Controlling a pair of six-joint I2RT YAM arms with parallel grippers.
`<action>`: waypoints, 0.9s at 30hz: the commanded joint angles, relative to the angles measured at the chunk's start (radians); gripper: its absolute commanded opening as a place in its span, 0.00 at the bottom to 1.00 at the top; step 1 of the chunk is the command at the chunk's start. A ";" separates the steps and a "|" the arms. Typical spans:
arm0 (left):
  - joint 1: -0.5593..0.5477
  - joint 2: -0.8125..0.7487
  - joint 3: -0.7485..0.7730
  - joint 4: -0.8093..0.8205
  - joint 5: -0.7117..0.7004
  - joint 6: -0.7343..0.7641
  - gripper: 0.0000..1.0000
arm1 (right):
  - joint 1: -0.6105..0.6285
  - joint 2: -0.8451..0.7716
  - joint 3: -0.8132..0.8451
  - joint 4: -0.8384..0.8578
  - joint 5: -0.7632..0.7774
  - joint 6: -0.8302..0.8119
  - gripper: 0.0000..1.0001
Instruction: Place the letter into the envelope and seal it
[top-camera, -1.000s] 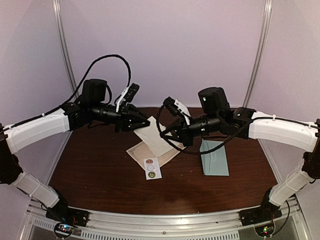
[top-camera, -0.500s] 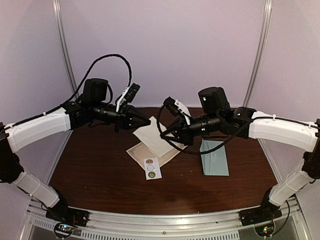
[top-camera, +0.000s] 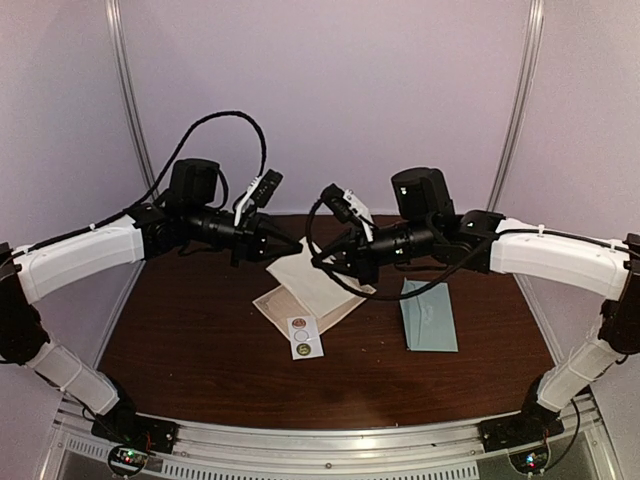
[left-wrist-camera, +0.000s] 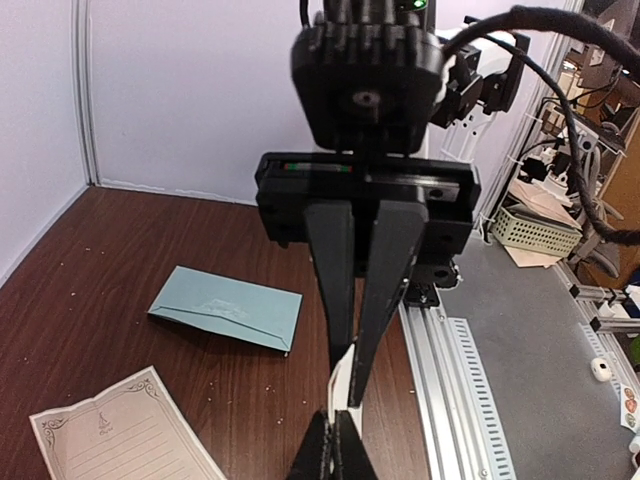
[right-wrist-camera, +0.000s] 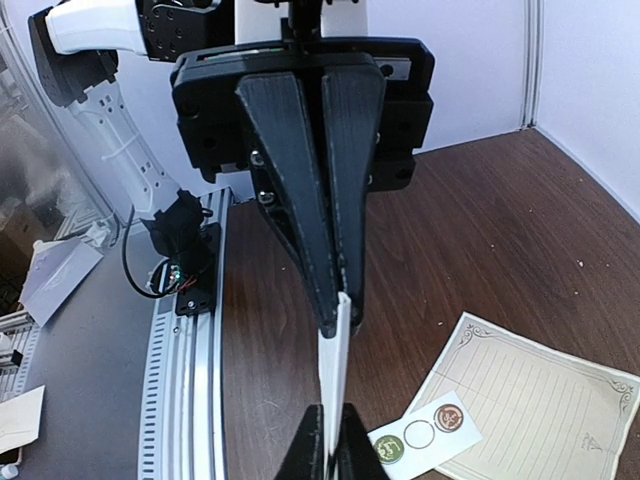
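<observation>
White strip (top-camera: 305, 337): stickers, nearest you.
Envelope (top-camera: 430, 318): flat on the surface (top-camera: 200, 345), right side, well apart from the jaws.
Letter (top-camera: 280, 306): bordered page lying flat.
Sheet (top-camera: 305, 268): cream, aloft above the letter.
Left jaws: pinched narrow on the sheet.
Right jaws: likewise, opposite edge.
Risk: if you pull apart or twist, it tears; if you loosen both pinches, it drops.

One envelope (top-camera: 430, 318). Two sheets of paper: a flat sheet (top-camera: 281, 305) and a lifted sheet (top-camera: 312, 277). One sticker strip (top-camera: 306, 337). Two grippers: left gripper (top-camera: 294, 243), right gripper (top-camera: 345, 270).
</observation>
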 joint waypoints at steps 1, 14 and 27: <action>0.001 0.003 0.029 0.022 0.004 0.012 0.00 | -0.003 0.016 0.022 0.041 -0.012 0.032 0.00; 0.004 -0.286 -0.282 0.545 -0.530 -0.446 0.71 | -0.033 -0.212 -0.261 0.503 0.186 0.268 0.00; -0.061 -0.233 -0.373 0.795 -0.422 -0.675 0.76 | -0.024 -0.187 -0.298 0.777 0.089 0.409 0.00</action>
